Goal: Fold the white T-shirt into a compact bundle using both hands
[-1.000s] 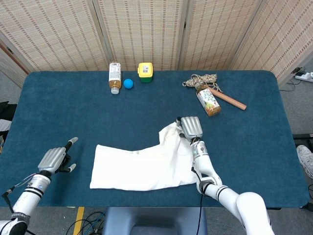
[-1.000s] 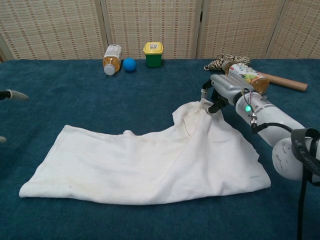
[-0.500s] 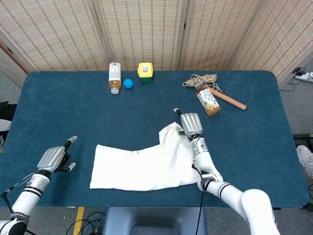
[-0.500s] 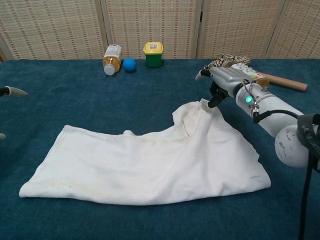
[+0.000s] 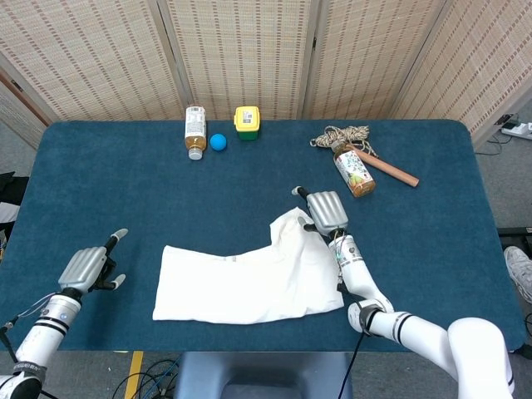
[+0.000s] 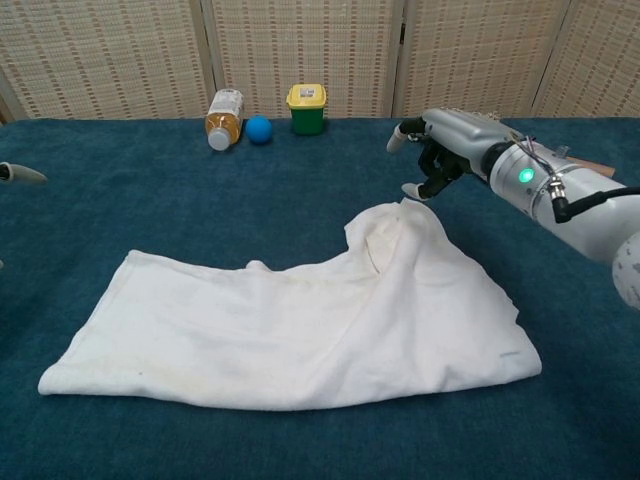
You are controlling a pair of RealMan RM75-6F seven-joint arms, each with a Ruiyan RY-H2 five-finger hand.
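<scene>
The white T-shirt lies partly folded on the blue table, its right rear corner bunched up in a low peak. My right hand hovers just above and behind that peak; in the chest view this right hand holds nothing, with its thumb out and one fingertip pointing down close over the cloth. My left hand hovers near the table's front left, well apart from the shirt, fingers spread and empty. The chest view catches only a fingertip of that hand, at the left edge.
Along the far edge lie a bottle on its side, a blue ball and a yellow-lidded green pot. At the back right are a coil of rope, a labelled bottle and a wooden stick.
My right hand has let go of the shirt's raised corner and lifted up and back from it. The corner stays bunched on the table. My left hand has drifted slightly left.
</scene>
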